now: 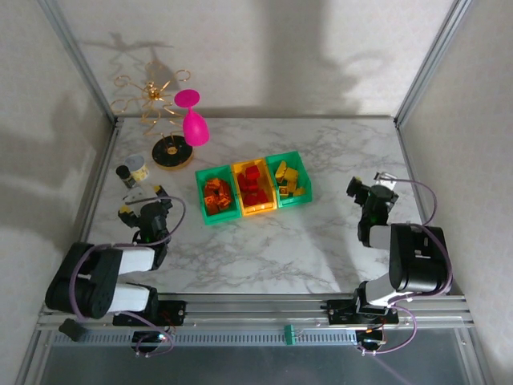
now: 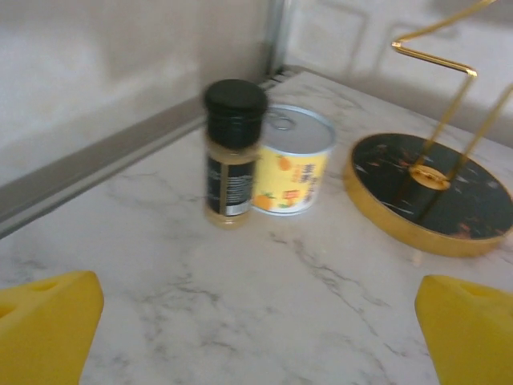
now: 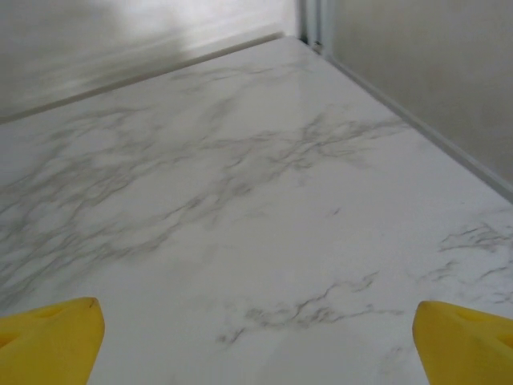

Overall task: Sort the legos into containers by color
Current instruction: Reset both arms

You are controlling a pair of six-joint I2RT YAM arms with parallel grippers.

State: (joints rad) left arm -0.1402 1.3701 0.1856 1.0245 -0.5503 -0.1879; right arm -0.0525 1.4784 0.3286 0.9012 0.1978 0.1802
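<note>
Left gripper (image 2: 256, 345) is pictured near the worktop's (image 1: 321, 241) left edge, its yellow fingers (image 2: 48, 325) spread wide and nothing held. The right gripper (image 3: 256, 341) is likewise spread wide and empty near the right edge. The 3 containers (image 1: 260, 210) are set side by side in a row at the middle of the worktop, between the 2 grippers and well apart from both.

A black-capped spice jar (image 2: 234, 152), a printed can (image 2: 295, 168) just behind it and a gold-rimmed black stand base (image 2: 433, 192) are caught by the left wrist camera toward the far left corner. Bare marble running to the far right corner is caught by the right wrist camera.

From above, orange legos (image 1: 217, 195) are seen in the left green bin (image 1: 223, 217), red legos (image 1: 254, 186) in the middle yellow-orange bin (image 1: 238, 190), and yellow legos (image 1: 290, 180) in the right green bin (image 1: 295, 201).
</note>
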